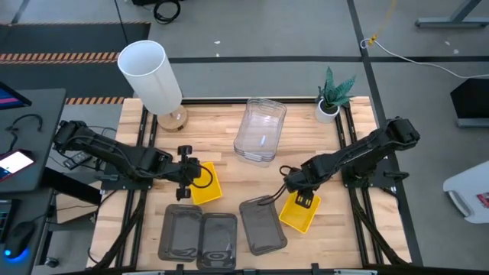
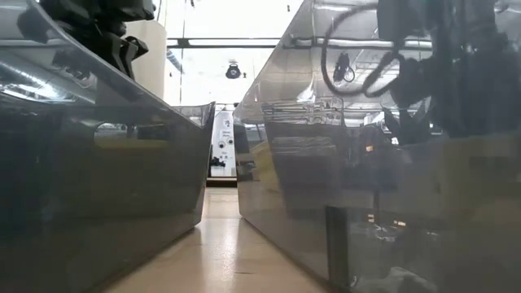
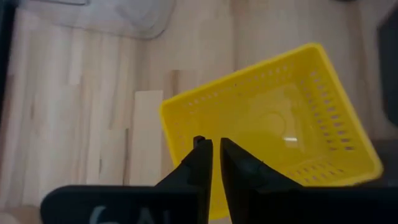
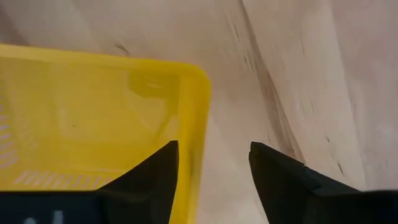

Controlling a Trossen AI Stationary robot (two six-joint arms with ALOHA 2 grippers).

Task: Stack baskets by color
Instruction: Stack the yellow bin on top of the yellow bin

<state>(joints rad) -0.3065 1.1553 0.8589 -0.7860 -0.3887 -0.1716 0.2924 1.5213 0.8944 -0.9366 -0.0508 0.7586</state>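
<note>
The wooden table (image 1: pixel 229 176) fills the middle of the high view, with dark rails along its left and right edges. Its widest bare stretch lies in the centre, between the clear baskets (image 1: pixel 260 130) stacked at upper centre and the row of grey baskets along the bottom edge. At the upper left corner stands a tall white cylinder (image 1: pixel 150 75), and at the upper right corner a small potted plant (image 1: pixel 331 98).

Two grey baskets (image 1: pixel 197 235) lie side by side, touching, at lower centre-left; a third grey basket (image 1: pixel 262 224) sits tilted just to their right, apart from them. In the low view the grey walls crowd the frame on both sides, leaving only a narrow lane of table between.

One yellow basket (image 1: pixel 207 183) lies left of centre, just above the grey pair. The left gripper (image 1: pixel 184 181) is above its left rim; in the left wrist view its fingers (image 3: pixel 198 163) stand nearly closed well above the basket, holding nothing.

Another yellow basket (image 1: pixel 299 214) lies at lower right, just beside the tilted grey one. The right gripper (image 1: pixel 304 201) hovers over its upper rim, fingers (image 4: pixel 163 167) half open, one over the basket's inside (image 4: pixel 93 118), the other over bare wood outside its edge.
</note>
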